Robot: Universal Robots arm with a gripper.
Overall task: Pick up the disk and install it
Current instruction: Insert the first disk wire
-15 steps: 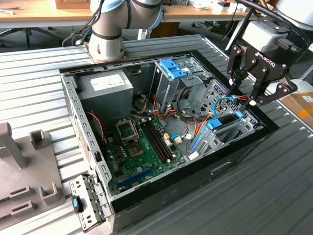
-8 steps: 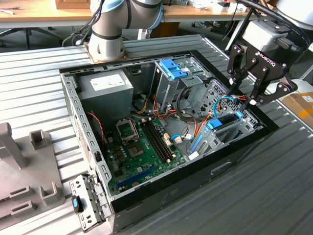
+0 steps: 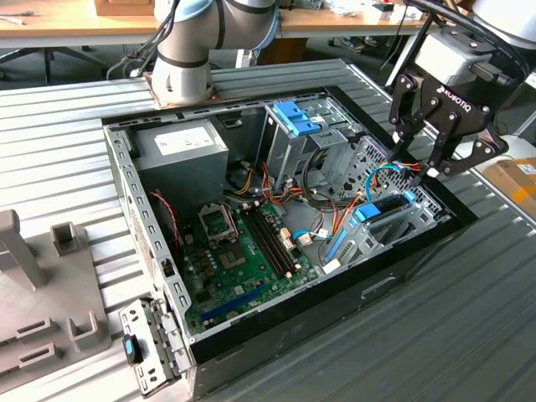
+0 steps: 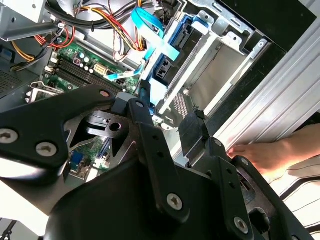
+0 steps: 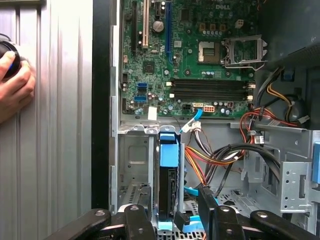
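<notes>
- Black with bright blue rails, the disk (image 5: 169,190) stands on edge in a grey metal bay inside the open computer case (image 3: 335,295). Its blue tab faces the motherboard (image 5: 200,50).
- Reading the exterior view as a clock face centred on the case, the disk (image 3: 387,207) lies at about 3 o'clock, close to the case's black wall.
- At about 2 o'clock, the gripper (image 3: 414,167) hangs just above the disk.
- In both wrist views the gripper's (image 5: 172,210) two black fingers (image 5: 137,220) are spread apart with one on each side of the disk. I see a gap on either side, and the gripper holds nothing.
- The second wrist view shows the same spread, with the gripper (image 4: 169,107) over the bay.
- A grey power supply (image 3: 180,151) fills the case's 10 o'clock corner, and the tall cage (image 3: 289,146) with a ribbed blue clip (image 3: 295,117) stands at about 1 o'clock.
- The arm's base (image 3: 180,71) is mounted on the ribbed metal table (image 3: 67,151) at about 11 o'clock.
- A person's hand (image 5: 15,85) rests on the table outside the case wall, and its fingers curl on something dark that I cannot make out.
- At 7 o'clock, a loose metal bracket (image 3: 146,347) leans at the case's corner.
</notes>
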